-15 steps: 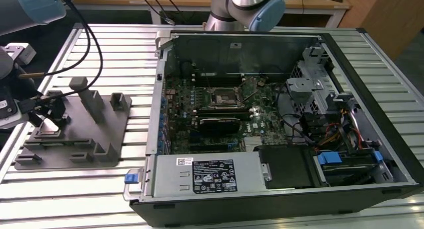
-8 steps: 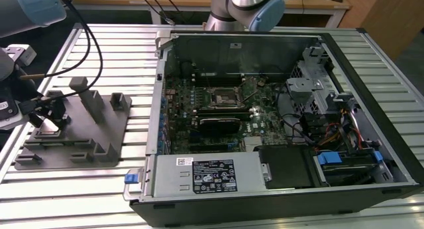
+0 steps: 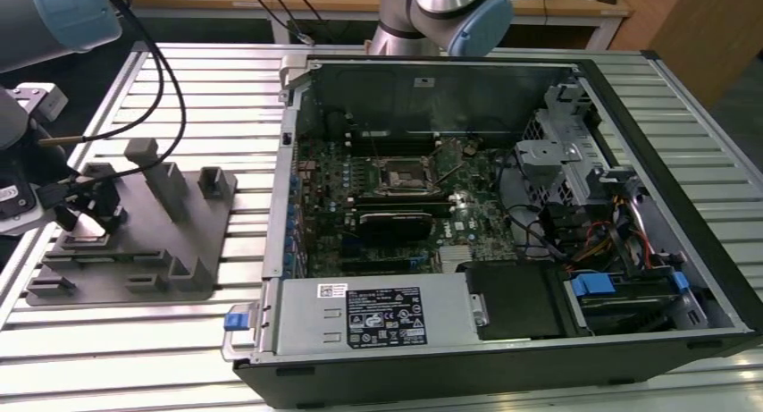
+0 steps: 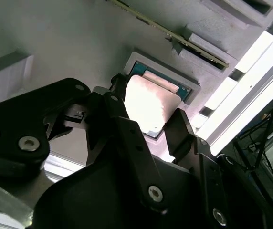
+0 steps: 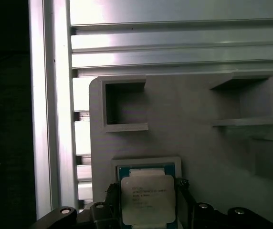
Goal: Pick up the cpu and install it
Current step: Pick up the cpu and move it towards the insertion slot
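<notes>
Your gripper point(image 5: 147, 191) is spread, its fingers point(image 5: 183, 191) flanking the cpu point(image 5: 148, 200); you cannot tell whether they touch it. The cpu lies flat in a pocket near the edge of the grey fixture point(image 5: 194, 143), with bare slatted table point(image 5: 174, 47) beyond and the computer case point(image 3: 501, 206) well apart.

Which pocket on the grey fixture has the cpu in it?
The framed square pocket nearest the gripper holds the cpu.
</notes>
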Robot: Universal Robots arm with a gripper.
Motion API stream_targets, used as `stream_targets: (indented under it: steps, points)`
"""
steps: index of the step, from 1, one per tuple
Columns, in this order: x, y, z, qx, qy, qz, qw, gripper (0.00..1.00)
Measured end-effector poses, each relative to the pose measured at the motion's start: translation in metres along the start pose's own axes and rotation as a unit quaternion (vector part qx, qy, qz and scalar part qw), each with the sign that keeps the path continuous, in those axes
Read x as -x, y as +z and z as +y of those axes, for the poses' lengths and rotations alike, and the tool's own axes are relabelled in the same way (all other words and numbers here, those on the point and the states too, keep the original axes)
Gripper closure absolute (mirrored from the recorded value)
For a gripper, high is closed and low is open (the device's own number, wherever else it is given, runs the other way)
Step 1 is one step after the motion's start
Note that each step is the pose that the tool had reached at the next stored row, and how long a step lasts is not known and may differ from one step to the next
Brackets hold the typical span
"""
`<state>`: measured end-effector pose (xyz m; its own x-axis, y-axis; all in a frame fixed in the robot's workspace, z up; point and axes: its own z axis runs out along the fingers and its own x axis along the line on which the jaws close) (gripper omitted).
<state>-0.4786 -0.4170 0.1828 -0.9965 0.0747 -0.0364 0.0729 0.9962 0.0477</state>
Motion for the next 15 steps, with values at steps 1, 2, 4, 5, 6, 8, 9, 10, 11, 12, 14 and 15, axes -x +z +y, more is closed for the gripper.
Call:
stream_targets:
  steps: [1, 2, 4, 5, 6, 8, 9, 10, 11, 12, 14, 15]
  points:
    - [0.0000, 0.0003, 0.0000, 0.0000, 0.000, 0.0001, 1.0000, 0.41]
    - [0.0000, 0.0006, 0.0000, 0.0000, -0.001, 0.0001, 1.0000, 0.41]
    - [0.0000, 0.0010, 0.0000, 0.0001, -0.004, 0.0002, 1.0000, 0.41]
    - [0.0000, 0.0012, 0.0000, 0.0002, -0.006, 0.0003, 1.0000, 0.41]
    - [-0.0001, 0.0013, 0.0001, 0.0004, -0.008, 0.0004, 1.0000, 0.41]
    - [-0.0001, 0.0015, 0.0001, 0.0009, -0.014, 0.0007, 0.9999, 0.41]
    - [-0.0001, 0.0015, 0.0002, 0.0012, -0.017, 0.0008, 0.9999, 0.41]
    - [-0.0001, 0.0016, 0.0002, 0.0015, -0.019, 0.0010, 0.9998, 0.41]
    - [-0.0001, 0.0015, 0.0001, 0.0016, -0.021, 0.0010, 0.9998, 0.41]
    - [-0.0001, 0.0015, 0.0001, 0.0016, -0.021, 0.0011, 0.9998, 0.41]
    - [-0.0001, 0.0016, 0.0001, 0.0016, -0.021, 0.0011, 0.9998, 0.41]
    - [-0.0001, 0.0016, 0.0001, 0.0016, -0.021, 0.0011, 0.9998, 0.41]
